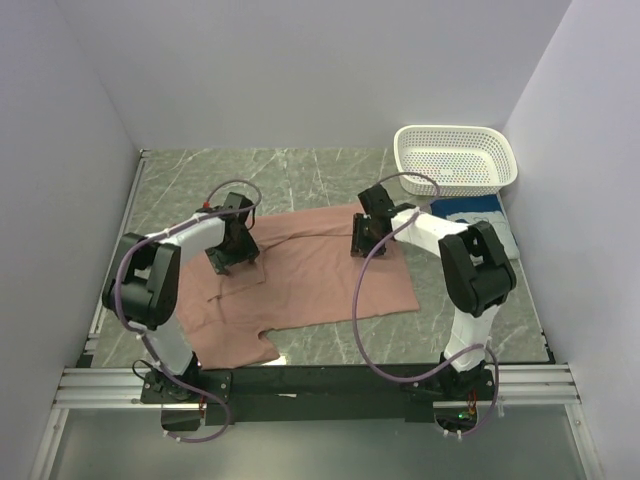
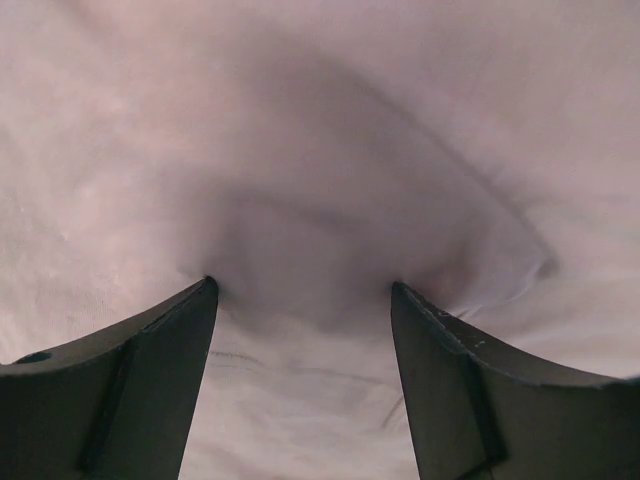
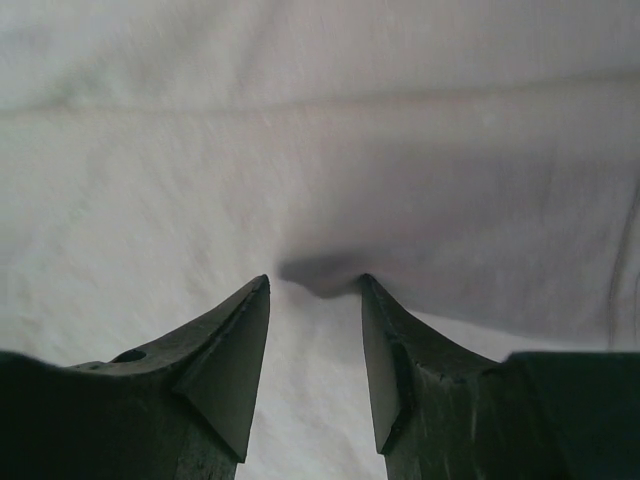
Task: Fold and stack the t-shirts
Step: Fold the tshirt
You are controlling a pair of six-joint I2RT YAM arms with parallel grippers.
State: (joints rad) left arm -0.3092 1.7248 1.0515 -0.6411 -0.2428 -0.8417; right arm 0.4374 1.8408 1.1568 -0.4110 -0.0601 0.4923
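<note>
- While both arms reach forward, wrists pitched down, we see left gripper [image 2: 303, 287] at the pink tee's [image 1: 310, 275] 9 o'clock, right gripper [image 3: 316, 278] at its 1 o'clock; tee lies spread mid table [image 1: 300, 170].
- Left fingers [image 2: 130, 390] wide apart, tips denting cloth; right fingers [image 3: 440, 400] narrower, also parted, small pucker between tips.
- At the table's 1 o'clock: white basket [image 1: 455, 186]; blue tee [image 1: 468, 208] outside it, just beside at its 6 o'clock.
</note>
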